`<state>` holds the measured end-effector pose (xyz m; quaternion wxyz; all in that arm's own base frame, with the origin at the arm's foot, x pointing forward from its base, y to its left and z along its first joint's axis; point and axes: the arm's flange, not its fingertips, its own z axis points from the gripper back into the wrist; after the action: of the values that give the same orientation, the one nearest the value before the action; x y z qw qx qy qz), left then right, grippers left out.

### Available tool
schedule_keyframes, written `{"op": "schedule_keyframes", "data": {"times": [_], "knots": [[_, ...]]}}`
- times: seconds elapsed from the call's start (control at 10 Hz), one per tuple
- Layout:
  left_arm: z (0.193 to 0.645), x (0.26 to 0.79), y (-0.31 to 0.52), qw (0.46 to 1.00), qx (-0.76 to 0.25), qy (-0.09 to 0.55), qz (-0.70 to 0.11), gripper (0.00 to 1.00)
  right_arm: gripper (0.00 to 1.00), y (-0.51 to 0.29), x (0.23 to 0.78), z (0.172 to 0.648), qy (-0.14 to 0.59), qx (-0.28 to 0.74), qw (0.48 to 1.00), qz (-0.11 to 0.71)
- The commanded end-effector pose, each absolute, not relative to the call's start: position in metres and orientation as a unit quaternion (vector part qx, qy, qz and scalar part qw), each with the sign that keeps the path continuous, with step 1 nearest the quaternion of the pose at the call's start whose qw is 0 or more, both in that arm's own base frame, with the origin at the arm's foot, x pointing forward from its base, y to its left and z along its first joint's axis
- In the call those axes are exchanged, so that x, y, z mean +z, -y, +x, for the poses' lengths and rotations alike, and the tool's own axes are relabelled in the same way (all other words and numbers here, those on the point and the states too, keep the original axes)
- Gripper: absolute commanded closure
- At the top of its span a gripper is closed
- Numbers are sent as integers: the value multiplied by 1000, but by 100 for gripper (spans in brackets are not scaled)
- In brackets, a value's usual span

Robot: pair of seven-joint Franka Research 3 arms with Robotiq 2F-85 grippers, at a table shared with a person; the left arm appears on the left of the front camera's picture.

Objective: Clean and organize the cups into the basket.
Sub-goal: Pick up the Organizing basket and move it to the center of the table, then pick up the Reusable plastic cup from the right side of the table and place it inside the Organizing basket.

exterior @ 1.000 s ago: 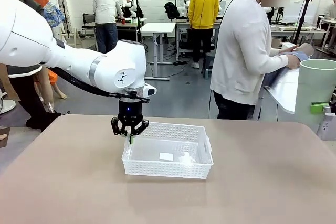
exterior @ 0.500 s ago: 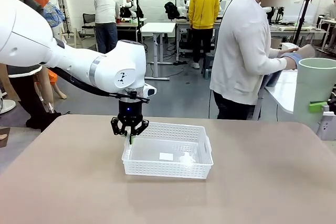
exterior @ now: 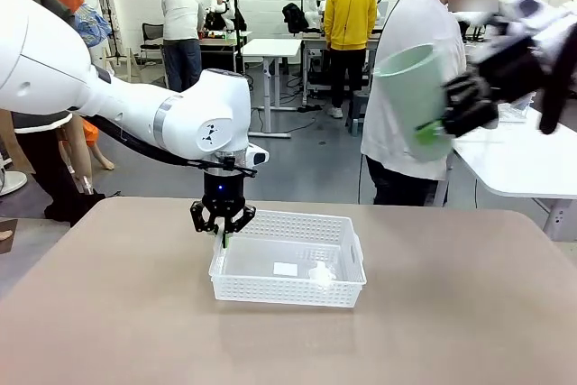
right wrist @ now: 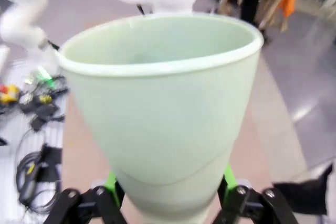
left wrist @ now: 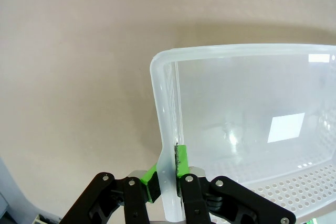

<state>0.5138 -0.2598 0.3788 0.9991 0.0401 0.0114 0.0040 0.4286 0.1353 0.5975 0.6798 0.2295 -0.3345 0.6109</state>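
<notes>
My right end effector (exterior: 442, 122) clamps the mint green cup (exterior: 407, 95) near its base, light, stiff, prob slick; left end effector (exterior: 222, 225) pinches the flexy rim of the white basket (exterior: 288, 293).

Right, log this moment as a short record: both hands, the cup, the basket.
left hand: shut on the basket at its left end wall, one finger inside, one outside
right hand: shut on the mint green cup near its base, held in the air at far right
mint green cup: tilted, off the table
basket: flat on the table, no cup inside
</notes>
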Motion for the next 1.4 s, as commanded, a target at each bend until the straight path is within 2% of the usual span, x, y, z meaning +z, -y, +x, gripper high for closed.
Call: {"op": "schedule_keyframes", "data": {"times": [0.0, 0.2, 0.5, 1.3], "knots": [[514, 378, 260, 999, 6, -12, 41, 100, 19, -183, 578, 454, 235, 634, 716, 173], [514, 378, 260, 999, 6, -12, 41, 100, 19, -239, 556, 456, 177, 663, 717, 121], [514, 378, 260, 999, 6, -12, 41, 100, 19, -284, 521, 459, 154, 701, 688, 109], [514, 378, 260, 999, 6, -12, 41, 100, 19, -313, 409, 477, 103, 724, 676, 91]]}}
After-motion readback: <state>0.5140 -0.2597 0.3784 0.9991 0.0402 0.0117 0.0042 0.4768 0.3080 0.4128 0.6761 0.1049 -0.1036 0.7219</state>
